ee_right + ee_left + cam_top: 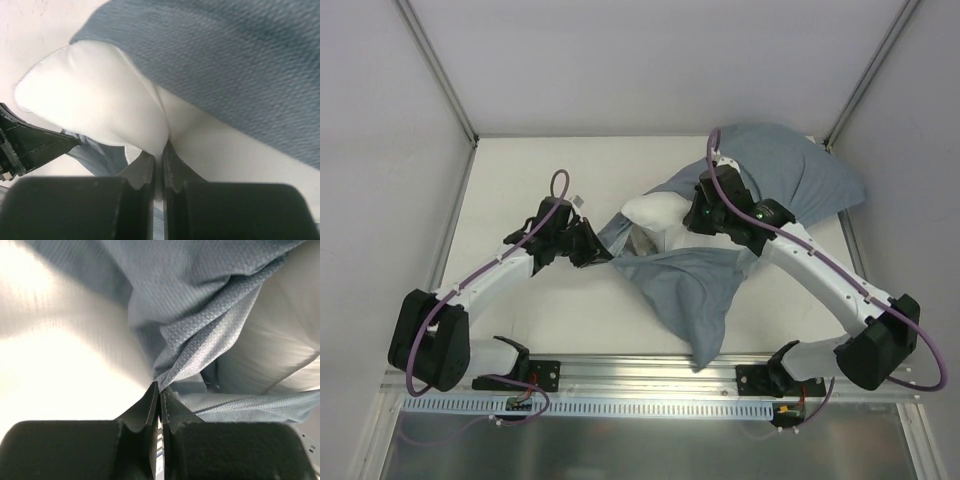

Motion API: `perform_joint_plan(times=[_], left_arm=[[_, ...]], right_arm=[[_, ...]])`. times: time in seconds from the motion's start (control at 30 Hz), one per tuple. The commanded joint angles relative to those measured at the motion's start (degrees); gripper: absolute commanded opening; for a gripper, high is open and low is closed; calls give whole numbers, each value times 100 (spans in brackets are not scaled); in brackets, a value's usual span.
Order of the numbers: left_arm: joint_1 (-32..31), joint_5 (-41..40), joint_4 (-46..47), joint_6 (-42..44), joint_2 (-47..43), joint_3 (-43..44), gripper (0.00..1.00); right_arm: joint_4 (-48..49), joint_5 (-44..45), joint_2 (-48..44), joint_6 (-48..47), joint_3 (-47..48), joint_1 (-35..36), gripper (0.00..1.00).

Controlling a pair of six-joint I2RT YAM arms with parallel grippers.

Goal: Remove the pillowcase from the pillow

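Altogether, one pillow (655, 212), one pillowcase (695, 290) and two grippers are counted on or over the table (520, 180). Only one rounded corner of the pillow is exposed, near the table's centre in the top view. The rest is covered by the pillowcase, which runs from the table's 2 o'clock corner through the centre and tapers to a limp point at 6 o'clock. How far the pillow reaches inside cannot be made out.

The left gripper (159, 390) is placed at 9 o'clock of the exposed corner. Its jaws are pressed together on a gathered fold of the pillowcase edge, and the cloth fans upward from the tips in the left wrist view. The right gripper (159, 155) is placed at 3 o'clock of that corner. Its jaws are closed to a slit, and a crease of the white pillow fabric is pinched close to the pillowcase edge. In the top view its fingertips are seen against the white pillow. A dark toothed part (30, 145) is cut off at 9 o'clock in the right wrist view; what it is cannot be told.

The pillowcase is seen as thin grey-blue cloth, finely woven and heavily wrinkled, with a paler inner side shown at the opening. The pillow is plump, smooth and white. The table is matte and off-white.
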Motion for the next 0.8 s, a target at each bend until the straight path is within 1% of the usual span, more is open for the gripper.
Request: perform_joint_plan(times=[0.0, 0.07, 0.1, 0.13, 0.2, 0.23, 0.27, 0.43, 0.53, 0.6, 0.63, 0.73, 0.77], left_arm=[[202, -644, -837, 434, -133, -103, 0], [211, -679, -846, 504, -203, -77, 0], [211, -714, -863, 539, -221, -59, 0], [211, -810, -933, 566, -213, -68, 0], [264, -820, -943, 583, -81, -138, 0], [273, -794, -943, 583, 6, -147, 0], [273, -750, -934, 575, 207, -156, 0], [264, -846, -916, 671, 902, 2, 0], [264, -855, -925, 811, 965, 204, 0], [264, -873, -925, 882, 991, 459, 0], [264, -855, -925, 961, 1026, 555, 0], [281, -811, -934, 1162, 1403, 1029, 0], [308, -820, -969, 1190, 1500, 1335, 0]], right_arm=[[99, 596, -226, -282, -238, -222, 1], [63, 779, -260, -204, -527, -222, 1], [80, 894, -348, -21, -859, -231, 1], [150, 921, -462, 60, -1028, -344, 1], [378, 632, -831, 253, -1310, -538, 1], [405, 579, -928, 236, -1302, -651, 1], [362, 526, -1033, 201, -1233, -687, 0], [221, 394, -1315, -10, -135, -820, 1], [221, 656, -1535, -124, 454, -890, 1], [247, 797, -1632, -115, 596, -1047, 1], [247, 1077, -1684, -81, 657, -1083, 1], [335, 1194, -1685, 147, 475, -1346, 1], [448, 1176, -1641, 322, 404, -1408, 1]])
